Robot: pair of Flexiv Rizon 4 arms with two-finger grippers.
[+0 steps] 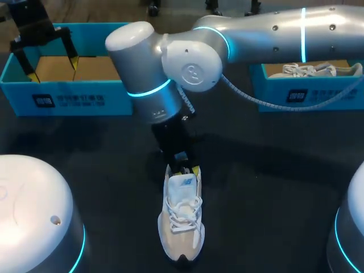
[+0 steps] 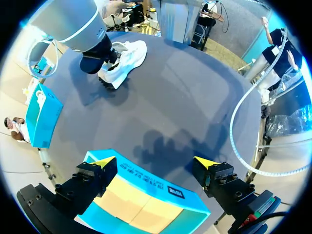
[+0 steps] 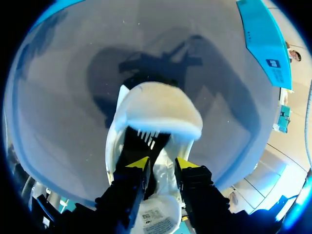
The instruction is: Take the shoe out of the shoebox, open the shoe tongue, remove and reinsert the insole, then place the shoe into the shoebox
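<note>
- White upper, beige side panels, dark toe tip: the shoe [image 1: 181, 222] stands upright on the black table [image 1: 273, 170], near the middle, toe toward the robot, heel toward the boxes.
- Step 1 (shoe out of box) judged done: the shoebox [image 1: 68, 96] at the far left shows only its bare cardboard floor, and the shoe is well apart from it.
- Step in hand, by my reading: tongue or insole work. The right gripper [image 1: 185, 169] comes in from the right past the middle and is down at the shoe's opening, at the heel end.
- Right wrist view: the shoe [image 3: 161, 112] runs ahead of the right gripper [image 3: 161, 163], with a dark opening just in front of it. Whether it has hold of anything, I cannot tell.
- Whether the insole is in or out cannot be told; no loose insole is visible on the table.
- Left to do, as judged: finish the insole steps, then return the shoe to the box.
- Left gripper [image 1: 53, 65] hangs over the shoebox, spread wide, holding nothing. In its own wrist view, the left gripper [image 2: 156, 163] spans the shoebox [image 2: 146, 183] below it, with the shoe [image 2: 124, 61] far ahead.
- Laces are tied and loose-looped; the tongue carries a logo patch.
- A 2nd shoebox [image 1: 296, 94] at the far right holds another shoe [image 1: 310, 70].
</note>
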